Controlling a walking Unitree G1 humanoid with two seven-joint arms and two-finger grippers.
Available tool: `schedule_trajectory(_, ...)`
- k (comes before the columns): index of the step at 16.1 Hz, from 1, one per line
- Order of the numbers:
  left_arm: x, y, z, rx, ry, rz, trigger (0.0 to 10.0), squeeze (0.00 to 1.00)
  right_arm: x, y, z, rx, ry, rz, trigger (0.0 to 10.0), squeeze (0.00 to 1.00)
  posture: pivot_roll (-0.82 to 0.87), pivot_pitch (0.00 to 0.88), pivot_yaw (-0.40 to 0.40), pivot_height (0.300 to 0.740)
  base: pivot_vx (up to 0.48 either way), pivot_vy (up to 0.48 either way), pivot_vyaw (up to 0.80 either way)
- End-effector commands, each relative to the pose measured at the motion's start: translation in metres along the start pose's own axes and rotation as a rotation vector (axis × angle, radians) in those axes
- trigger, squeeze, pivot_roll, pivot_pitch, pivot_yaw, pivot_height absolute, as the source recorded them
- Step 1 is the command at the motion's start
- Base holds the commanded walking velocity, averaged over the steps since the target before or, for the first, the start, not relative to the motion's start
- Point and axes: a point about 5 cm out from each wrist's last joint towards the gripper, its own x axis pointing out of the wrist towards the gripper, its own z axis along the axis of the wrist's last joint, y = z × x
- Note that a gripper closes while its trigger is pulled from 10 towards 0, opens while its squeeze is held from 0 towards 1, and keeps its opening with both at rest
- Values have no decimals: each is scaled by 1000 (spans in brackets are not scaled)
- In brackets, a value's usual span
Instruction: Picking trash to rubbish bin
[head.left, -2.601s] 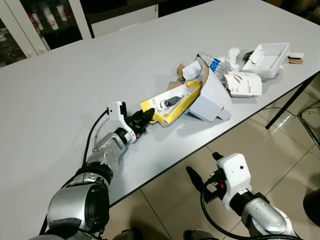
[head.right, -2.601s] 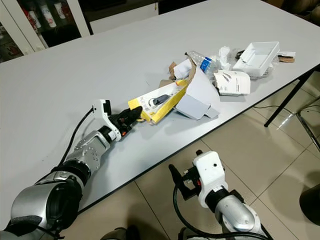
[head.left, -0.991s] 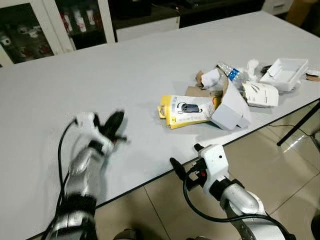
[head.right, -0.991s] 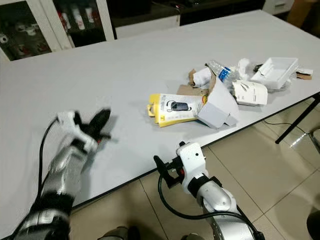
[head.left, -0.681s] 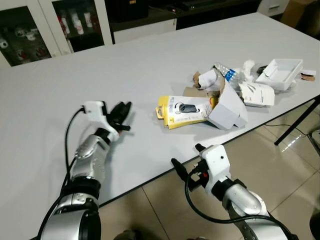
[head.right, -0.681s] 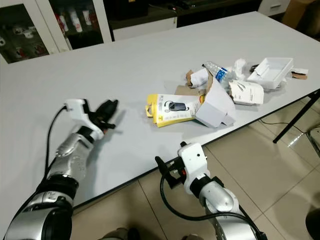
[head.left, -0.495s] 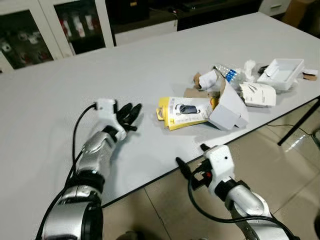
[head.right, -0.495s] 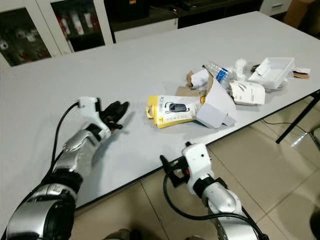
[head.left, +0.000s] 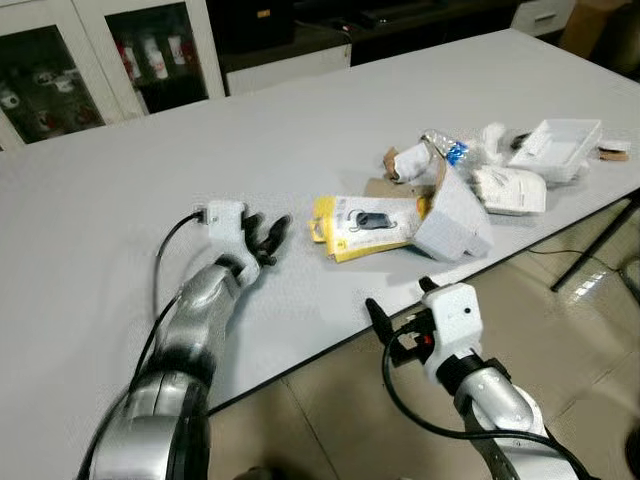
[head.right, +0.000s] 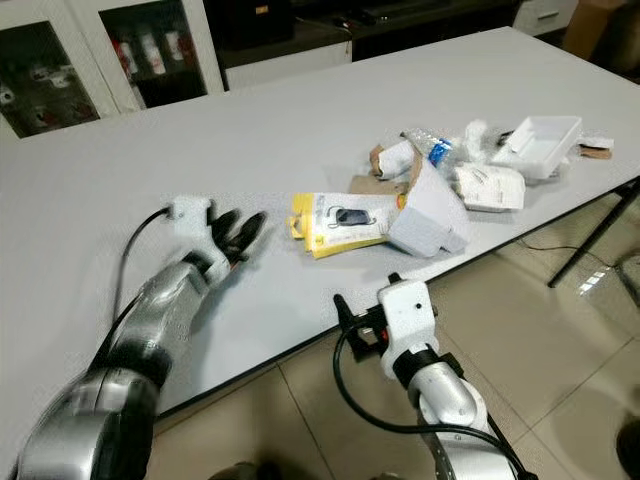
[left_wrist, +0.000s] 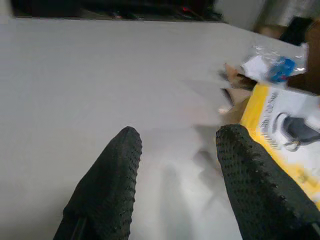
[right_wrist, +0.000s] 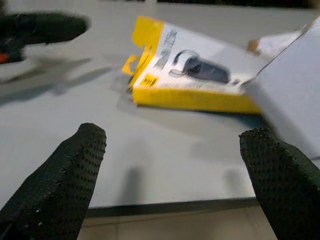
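Note:
A yellow blister package (head.left: 365, 222) lies flat on the white table (head.left: 300, 110), at the near end of a trash pile. My left gripper (head.left: 268, 238) rests low over the table just left of the package, open and empty, a short gap away. In the left wrist view its fingers (left_wrist: 127, 150) stand apart with the yellow package (left_wrist: 285, 130) ahead. My right gripper (head.left: 398, 300) hangs just past the table's near edge over the floor, open and empty. In the right wrist view the yellow package (right_wrist: 195, 75) lies beyond the table edge.
Behind the package lie a white cardboard box (head.left: 450, 215), a crushed water bottle (head.left: 450, 152), a white packet (head.left: 510, 190) and a white tray (head.left: 560, 148). A glass-door cabinet (head.left: 90, 60) stands at the back left. Tiled floor (head.left: 580, 330) lies to the right.
The left gripper let go of the yellow package, swung away left, then came back toward it. The package now lies flat. The right gripper rose slightly toward the table edge. The camera shifted.

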Motion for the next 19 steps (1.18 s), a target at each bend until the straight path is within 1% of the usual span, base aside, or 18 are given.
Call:
schedule_trajectory(1,-7,2,-7,25,42,38,10000,0,-1,1,6,-22,-29,0,10000,0,-127,36,12,740,0,0,0)
schedule_trajectory(2,-14,3,-13,85,75,52,10000,0,0,0,6,-20,-28,-1,10000,0,-122,35,5,740,0,0,0)
schedule_trajectory(3,-43,2,-21,138,78,98,10000,0,8,-1,10,-35,-30,9,10000,0,-78,37,-39,740,0,0,0)
schedule_trajectory(5,-74,-6,-18,167,73,103,10000,0,17,-5,18,-42,-60,11,10000,0,-44,44,-66,740,0,0,0)
schedule_trajectory(7,-84,-11,-10,158,61,122,10000,0,20,-7,22,-31,-79,5,10000,0,-33,46,-69,740,0,0,0)
schedule_trajectory(8,-88,-14,-4,177,49,123,10000,0,21,-9,22,-26,-82,1,10000,0,-20,52,-72,740,0,0,0)
schedule_trajectory(9,-91,-15,2,200,34,129,10000,0,21,-10,22,-19,-87,-7,10000,0,-15,56,-73,740,0,0,0)
schedule_trajectory(10,-90,-16,18,273,-50,144,10000,0,20,-10,22,5,-101,-26,10000,0,-16,54,-58,740,0,0,0)
schedule_trajectory(11,-89,-17,24,300,-81,151,10000,0,20,-10,22,11,-106,-31,10000,0,-16,54,-58,740,0,0,0)
schedule_trajectory(12,-89,-18,30,309,-111,153,10000,0,20,-10,23,14,-112,-34,10000,0,-20,54,-52,740,0,0,0)
schedule_trajectory(13,-82,-23,44,287,-156,113,10000,0,18,-10,24,23,-126,-41,10000,0,-27,56,-39,740,0,0,0)
schedule_trajectory(14,-76,-26,52,281,-173,73,10000,0,14,-10,23,33,-128,-46,10000,0,-31,54,-30,740,0,0,0)
schedule_trajectory(15,-75,-27,55,286,-172,67,10000,0,13,-10,22,34,-126,-47,10000,0,-31,54,-30,740,0,0,0)
schedule_trajectory(16,-72,-29,57,301,-170,44,10000,0,7,-12,19,41,-116,-66,10000,0,-39,55,-17,740,0,0,0)
schedule_trajectory(19,-68,-33,61,302,-177,27,10000,0,1,-15,16,52,-102,-84,10000,0,-45,53,-13,740,0,0,0)
